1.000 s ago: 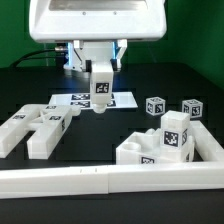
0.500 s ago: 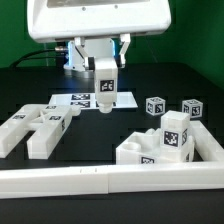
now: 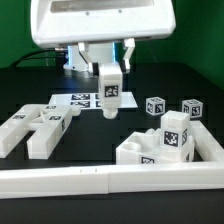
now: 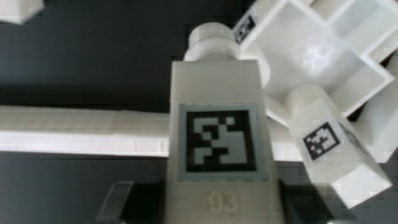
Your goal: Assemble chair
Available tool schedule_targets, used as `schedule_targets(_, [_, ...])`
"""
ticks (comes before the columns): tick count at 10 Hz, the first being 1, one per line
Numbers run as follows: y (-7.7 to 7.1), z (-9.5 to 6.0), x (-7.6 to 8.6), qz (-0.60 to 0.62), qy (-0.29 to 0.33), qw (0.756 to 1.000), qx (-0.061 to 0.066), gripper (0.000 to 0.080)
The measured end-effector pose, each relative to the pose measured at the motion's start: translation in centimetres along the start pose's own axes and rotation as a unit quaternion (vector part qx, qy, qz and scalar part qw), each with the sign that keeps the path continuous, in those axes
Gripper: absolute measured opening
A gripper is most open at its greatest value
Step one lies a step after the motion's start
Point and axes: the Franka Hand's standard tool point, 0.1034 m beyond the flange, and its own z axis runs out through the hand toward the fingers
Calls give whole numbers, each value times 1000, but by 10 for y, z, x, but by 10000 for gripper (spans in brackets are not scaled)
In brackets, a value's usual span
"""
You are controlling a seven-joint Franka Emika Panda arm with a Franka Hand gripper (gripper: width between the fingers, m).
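My gripper [image 3: 110, 66] is shut on a long white chair leg [image 3: 110, 91] with a black-and-white tag and holds it upright above the black table, over the marker board's [image 3: 78, 101] right end. In the wrist view the leg [image 4: 217, 120] runs away from the gripper [image 4: 217, 203], with dark fingers [image 4: 128, 203] on both sides of it. Flat white chair pieces [image 3: 35, 128] lie at the exterior view's left. More white pieces [image 3: 162, 143] are stacked at the front right. Two small tagged blocks [image 3: 156, 106] [image 3: 191, 107] stand at the back right.
A long white rail [image 3: 100, 180] runs along the table's front edge and bends up at the right side [image 3: 212, 150]. It also shows in the wrist view [image 4: 80, 128]. The robot's white base housing [image 3: 100, 20] stands at the back.
The gripper has carried the leg towards the exterior view's right. The other parts have not moved.
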Motion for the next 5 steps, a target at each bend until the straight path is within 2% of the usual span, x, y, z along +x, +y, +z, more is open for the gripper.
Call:
schedule_targets(1, [-1,4,10,-2,5,1000,0,291])
schedule_targets(2, [-1,6,13,-4,10,1000,-2,291])
schedule_targets(5, [3,6,13,-6,26,1000,-10,291])
